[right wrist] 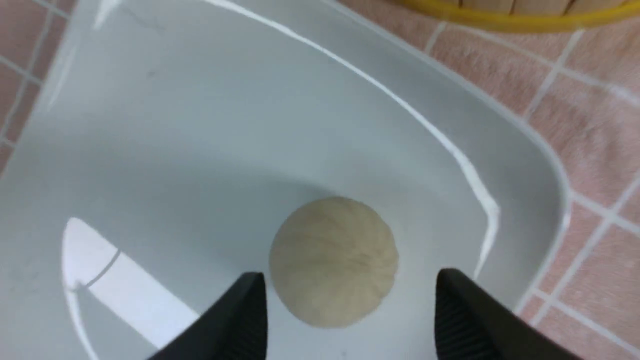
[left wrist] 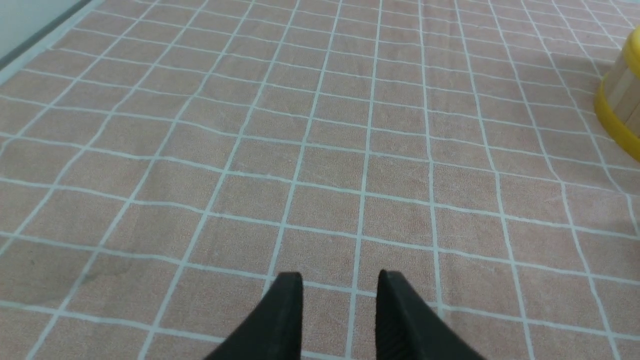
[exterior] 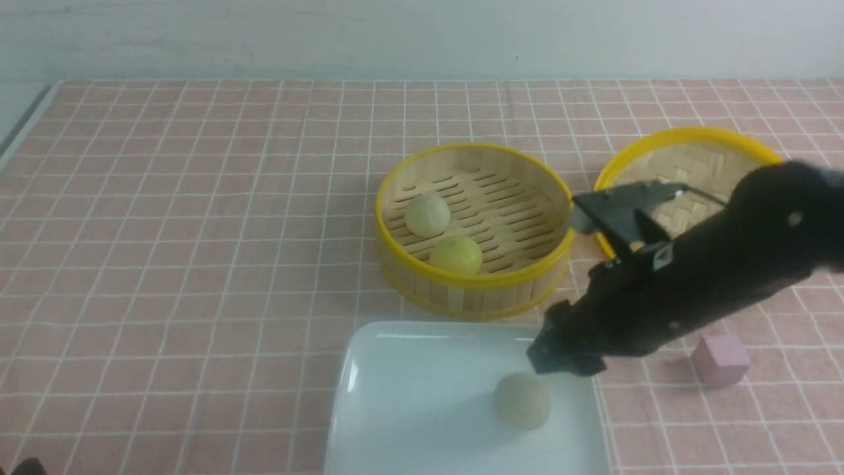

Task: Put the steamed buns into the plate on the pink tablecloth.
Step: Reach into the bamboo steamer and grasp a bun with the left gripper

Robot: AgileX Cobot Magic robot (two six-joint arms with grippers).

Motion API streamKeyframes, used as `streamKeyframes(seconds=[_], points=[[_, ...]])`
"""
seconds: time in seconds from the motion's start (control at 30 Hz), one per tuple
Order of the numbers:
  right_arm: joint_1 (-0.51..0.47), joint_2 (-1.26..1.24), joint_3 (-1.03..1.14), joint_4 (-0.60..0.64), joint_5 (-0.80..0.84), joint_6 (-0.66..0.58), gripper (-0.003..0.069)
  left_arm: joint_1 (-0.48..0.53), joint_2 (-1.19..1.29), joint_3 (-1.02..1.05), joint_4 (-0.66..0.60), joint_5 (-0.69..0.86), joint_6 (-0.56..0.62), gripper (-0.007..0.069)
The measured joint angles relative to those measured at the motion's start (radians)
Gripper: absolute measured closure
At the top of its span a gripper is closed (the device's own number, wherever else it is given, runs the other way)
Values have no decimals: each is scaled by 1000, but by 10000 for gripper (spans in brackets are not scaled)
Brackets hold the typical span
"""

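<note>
One pale beige steamed bun [exterior: 522,400] lies free near the right side of the white square plate [exterior: 409,382] on the pink tablecloth [exterior: 198,264]. My right gripper [exterior: 560,359] hovers just above and behind it, open. In the right wrist view its fingers [right wrist: 351,276] stand wide on either side of the bun [right wrist: 334,260] without touching it. Two more buns, a pale one [exterior: 427,214] and a yellowish one [exterior: 456,254], sit in the bamboo steamer [exterior: 475,280]. My left gripper [left wrist: 340,276] is open over bare cloth, holding nothing.
The steamer's woven lid [exterior: 686,165] lies to the right behind my right arm. A small pink cube [exterior: 720,358] sits on the cloth right of the plate. The steamer's edge [left wrist: 622,110] shows in the left wrist view.
</note>
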Motion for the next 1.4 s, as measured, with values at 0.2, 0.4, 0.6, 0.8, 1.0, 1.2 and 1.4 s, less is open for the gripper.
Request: streamKeyframes(seconds=[0.2, 0.4, 0.6, 0.8, 1.0, 1.2, 1.4], points=[[-146, -271, -70, -155, 313, -1, 490, 0, 0, 1, -276, 0, 0, 384], [-262, -563, -13, -207, 399, 10, 671, 0, 0, 3, -630, 6, 0, 384], [-303, -954, 193, -214, 325, 10, 672, 0, 0, 3, -1027, -88, 0, 384], [-304, -1208, 409, -214, 131, 11, 671, 0, 0, 3, -1232, -270, 0, 384], [-304, -1264, 544, -205, 14, 11, 667, 0, 0, 3, -1330, -494, 0, 384], [-304, -1265, 591, -205, -21, 11, 665, 0, 0, 3, -1409, -518, 3, 384], [-304, -1265, 623, -206, -56, 11, 662, 0, 0, -3, -1413, -505, 94, 405]])
